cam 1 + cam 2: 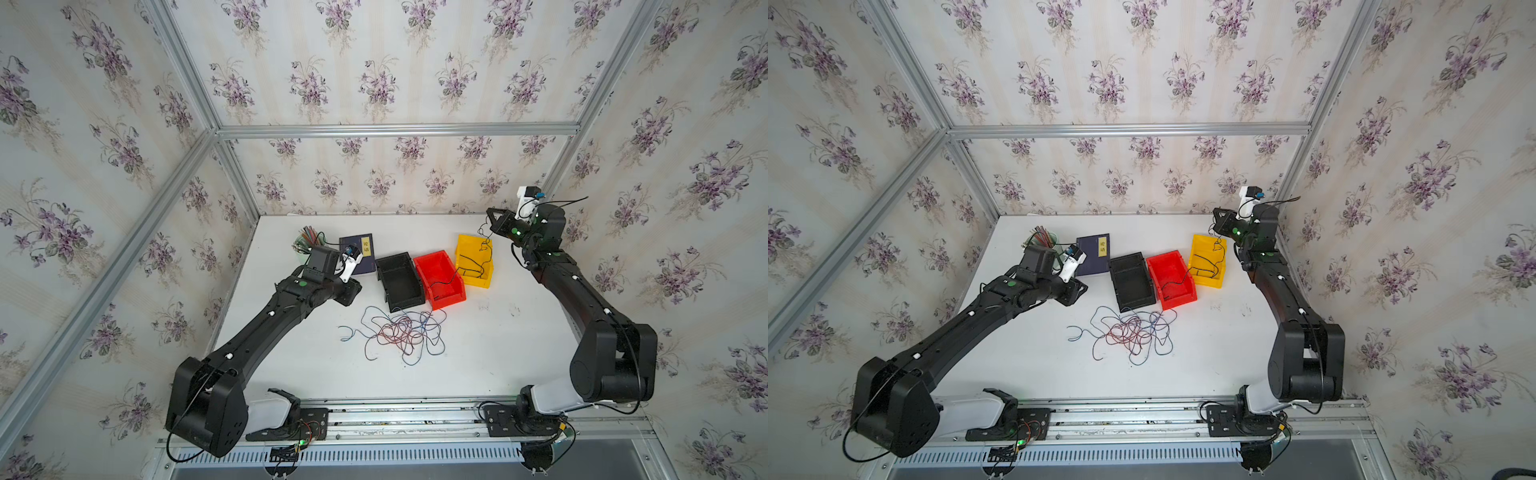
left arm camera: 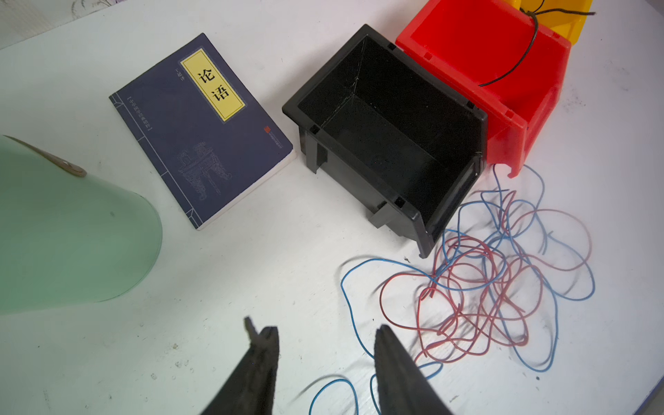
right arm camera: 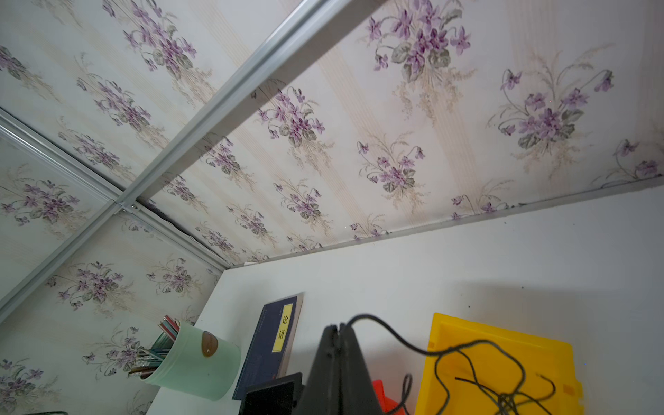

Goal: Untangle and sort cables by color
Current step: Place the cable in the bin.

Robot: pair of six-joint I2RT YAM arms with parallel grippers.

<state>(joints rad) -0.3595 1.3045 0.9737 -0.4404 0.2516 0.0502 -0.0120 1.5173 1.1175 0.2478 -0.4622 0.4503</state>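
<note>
3 bins stand in a row near the middle of the white surface in both top views: a black bin, a red bin touching it, and a yellow bin just beside that. In front of the black and red bins, a loose tangle of red and blue cables lies flat on the surface. I have the right tool raised above the far end of the yellow bin. 1 black cable hangs from it into the yellow bin, and an end trails over into the red bin. My left arm ends beside a dark blue book, with a green cup of pencils behind it.

From the left wrist, I see the left tool with its 2 jaws partly apart and nothing between them. It sits over bare surface just beside the tangle, and a blue strand curls past 1 fingertip.

From the right wrist, the right tool's jaws are pressed together and pinch the black cable at their tip. The strand curves away and loops down into the yellow bin. The book and the cup sit beyond.
</note>
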